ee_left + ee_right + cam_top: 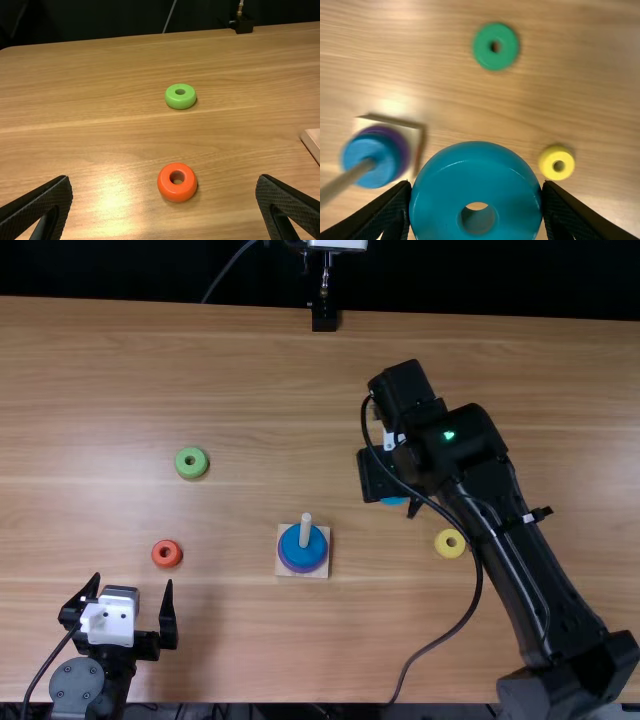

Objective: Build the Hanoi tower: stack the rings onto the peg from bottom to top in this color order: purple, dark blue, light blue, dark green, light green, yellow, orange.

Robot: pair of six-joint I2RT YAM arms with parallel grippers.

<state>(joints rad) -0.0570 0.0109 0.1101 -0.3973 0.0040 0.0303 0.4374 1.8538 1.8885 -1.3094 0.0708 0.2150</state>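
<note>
Step three: the right tool (476, 186), clamped on the light blue ring (462, 172), must centre over the peg (305, 528); the left tool (133, 582) gapes by the bench's (100, 410) near-left corner.

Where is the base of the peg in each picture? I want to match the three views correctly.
Top view: base between the orange ring and the yellow ring.
Left wrist view: only a corner of the base, cut by the picture's edge.
Right wrist view: base under the purple ring, near the picture's edge.
Shared landmark: the table, with the base on it in all three.
</note>
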